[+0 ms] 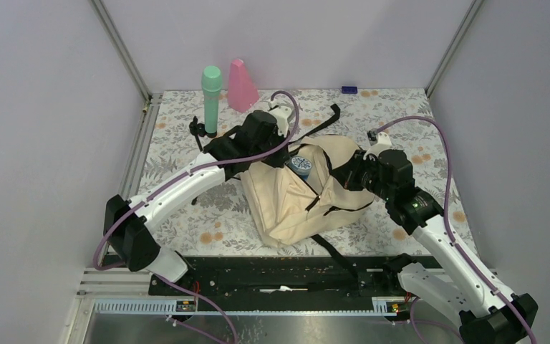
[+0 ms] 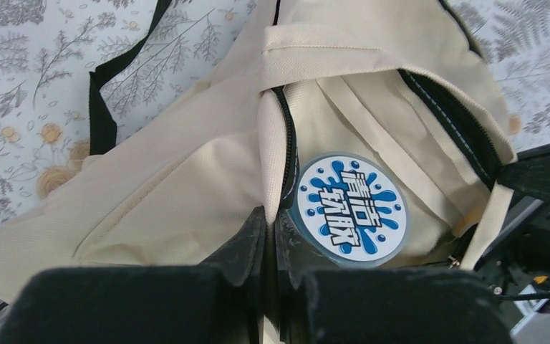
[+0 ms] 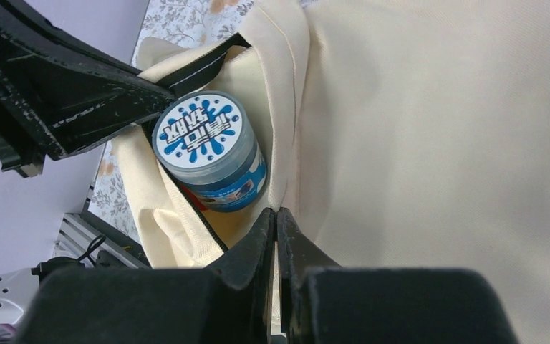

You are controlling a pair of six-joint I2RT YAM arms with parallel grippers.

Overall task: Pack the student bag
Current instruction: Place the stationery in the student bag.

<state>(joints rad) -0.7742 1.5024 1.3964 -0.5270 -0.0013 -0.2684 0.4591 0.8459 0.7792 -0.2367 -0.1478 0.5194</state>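
lying slumped mid-tabletop [image 1: 401, 122], the student bag [image 1: 297, 201] gapes at its 12 o'clock end, a blue-lidded jar [image 1: 301, 165] inside the mouth. the left gripper [image 2: 272, 222] is clamped on the zipper edge [image 2: 286, 158] and the right gripper [image 3: 276, 218] pinches the opposite rim, seemingly to spread the opening. a green bottle [image 1: 211, 100] and pink cone [image 1: 241, 86] stand close together at 11 o'clock; there is room at 3 and 9.

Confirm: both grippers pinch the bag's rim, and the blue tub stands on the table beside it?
No. The tub sits inside the bag's open mouth, not outside it; the right wrist view shows it. The left gripper and right gripper do pinch the bag's rim.
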